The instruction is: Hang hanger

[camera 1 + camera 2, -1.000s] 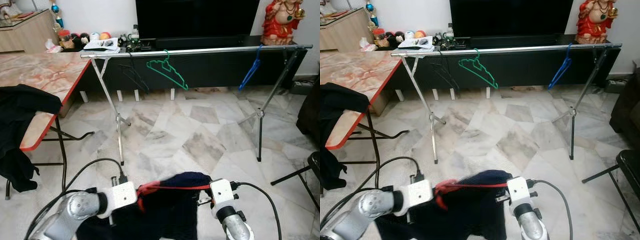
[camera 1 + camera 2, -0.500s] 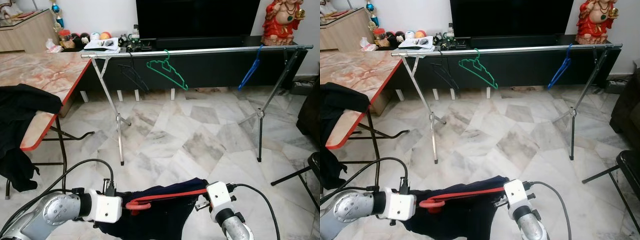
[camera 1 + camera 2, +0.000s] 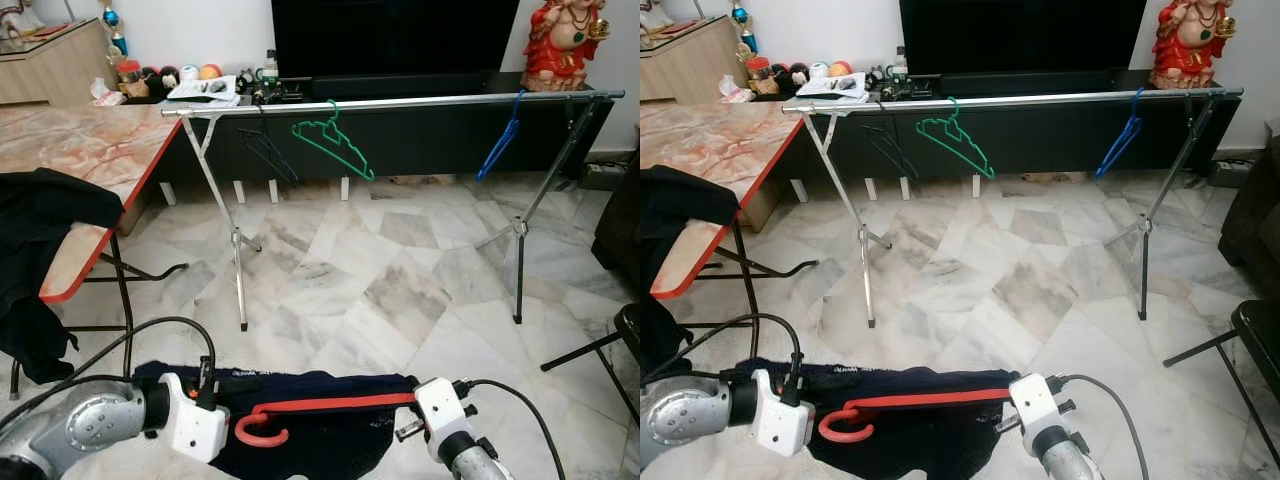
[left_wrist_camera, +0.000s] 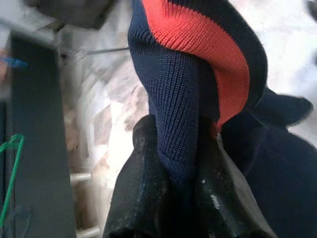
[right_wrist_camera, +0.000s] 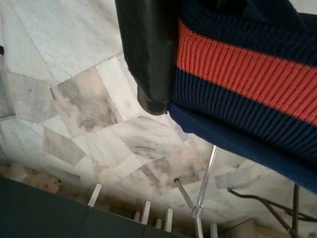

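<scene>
Head cameras, looking forward and down. A navy sweater (image 3: 300,420) with a red stripe is stretched flat between the two arms at the lower edge of the view, on a red hanger (image 3: 262,432) whose hook curls toward the robot's left. The left gripper (image 4: 181,198) is clamped on a fold of the knit: in the left wrist view both black fingers (image 4: 141,183) press the navy fabric from either side. The right gripper (image 3: 405,400) is at the sweater's other end; in the right wrist view one black finger (image 5: 148,54) lies against the striped edge, and the second finger is hidden, so whether it is closed on the cloth cannot be told.

Ahead, a silver clothes rail (image 3: 400,102) spans the room on two folding leg stands (image 3: 232,240), in front of a black TV cabinet (image 3: 420,140). On the rail hang a black hanger (image 3: 268,150) near the left end, a green hanger (image 3: 335,145) just right of it, and a blue hanger (image 3: 498,145) toward the right end. A bare length of rail lies between the green and blue hangers. Marble floor (image 3: 380,270) is open between the sweater and the rail.

At the robot's left, a red-edged table (image 3: 90,150) carries dark clothing (image 3: 40,215) draped over its near edge. A black stool (image 3: 615,340) stands at the right edge.
</scene>
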Tool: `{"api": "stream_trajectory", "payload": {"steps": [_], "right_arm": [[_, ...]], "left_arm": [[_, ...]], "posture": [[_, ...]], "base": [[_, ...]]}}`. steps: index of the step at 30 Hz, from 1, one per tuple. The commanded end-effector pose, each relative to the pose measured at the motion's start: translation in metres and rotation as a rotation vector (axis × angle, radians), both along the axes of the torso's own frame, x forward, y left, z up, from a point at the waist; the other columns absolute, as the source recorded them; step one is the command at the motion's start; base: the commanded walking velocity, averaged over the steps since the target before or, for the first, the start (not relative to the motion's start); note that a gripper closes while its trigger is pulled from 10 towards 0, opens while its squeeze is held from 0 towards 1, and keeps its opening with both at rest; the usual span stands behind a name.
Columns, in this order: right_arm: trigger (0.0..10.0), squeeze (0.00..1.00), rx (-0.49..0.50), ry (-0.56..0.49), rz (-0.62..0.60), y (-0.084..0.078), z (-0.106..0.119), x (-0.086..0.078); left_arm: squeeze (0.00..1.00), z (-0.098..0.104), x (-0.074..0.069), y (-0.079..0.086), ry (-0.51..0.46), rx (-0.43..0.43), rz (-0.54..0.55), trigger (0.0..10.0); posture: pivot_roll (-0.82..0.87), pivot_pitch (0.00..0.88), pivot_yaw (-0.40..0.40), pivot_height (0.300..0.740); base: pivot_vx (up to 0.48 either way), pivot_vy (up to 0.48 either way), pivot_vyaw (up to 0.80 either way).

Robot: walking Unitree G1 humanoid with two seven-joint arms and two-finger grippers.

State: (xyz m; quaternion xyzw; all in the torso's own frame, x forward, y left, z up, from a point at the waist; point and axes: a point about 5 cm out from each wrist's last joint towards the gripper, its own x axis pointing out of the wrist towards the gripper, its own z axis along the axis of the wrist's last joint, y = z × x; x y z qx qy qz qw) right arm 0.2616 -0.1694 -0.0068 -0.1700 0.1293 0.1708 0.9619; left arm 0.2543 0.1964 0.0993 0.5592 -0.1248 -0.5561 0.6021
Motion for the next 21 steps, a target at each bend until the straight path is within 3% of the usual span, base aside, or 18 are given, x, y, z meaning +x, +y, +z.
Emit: {"api": "stream_trajectory", "payload": {"steps": [1,3,5,7,13,17,19,21], "right_arm": [[0.0,0.0,-0.028,0.049,-0.071,-0.02,-0.007,-0.008],[0.0,0.0,-0.041,0.049,-0.058,-0.019,-0.007,-0.007],[0.0,0.0,-0.036,0.046,-0.064,-0.019,-0.006,-0.007],[0.0,0.0,-0.032,0.042,-0.065,-0.019,-0.006,-0.006],[0.0,0.0,-0.026,0.041,-0.062,-0.017,-0.006,-0.007],[0.0,0.0,-0.03,0.05,-0.053,-0.015,-0.008,-0.008],[0.0,0.0,-0.031,0.051,-0.055,-0.015,-0.008,-0.008],[0.0,0.0,-0.033,0.053,-0.053,-0.015,-0.009,-0.008]], "left_arm": [[0.0,-0.003,-0.004,0.014,0.006,0.091,-0.028,10.0],[0.0,-0.006,-0.005,0.015,0.01,0.117,-0.047,10.0],[0.0,-0.016,-0.003,0.021,0.034,0.214,-0.022,10.0],[0.0,-0.022,0.002,0.028,0.041,0.244,0.058,10.0],[0.0,-0.019,0.006,0.024,0.011,0.116,0.125,10.0],[0.0,-0.019,0.011,0.029,0.031,0.052,0.227,10.0],[0.0,-0.016,0.011,0.029,0.03,0.005,0.23,10.0],[0.0,-0.009,0.006,0.022,0.005,-0.067,0.16,10.0]], "posture": [[0.07,0.065,0.036,0.74],[0.07,0.065,0.036,0.74],[0.06,0.068,0.038,0.74],[0.06,0.069,0.039,0.74],[0.06,0.073,0.038,0.74],[0.06,0.076,0.037,0.74],[0.06,0.076,0.037,0.74],[0.07,0.078,0.038,0.74]], "base": [[0.0,0.0,0.0],[0.0,0.0,0.0],[0.0,0.0,0.0],[0.0,0.0,0.0],[0.0,0.0,0.0],[0.0,0.0,0.0],[0.0,0.0,0.0],[0.0,0.0,0.0]]}}
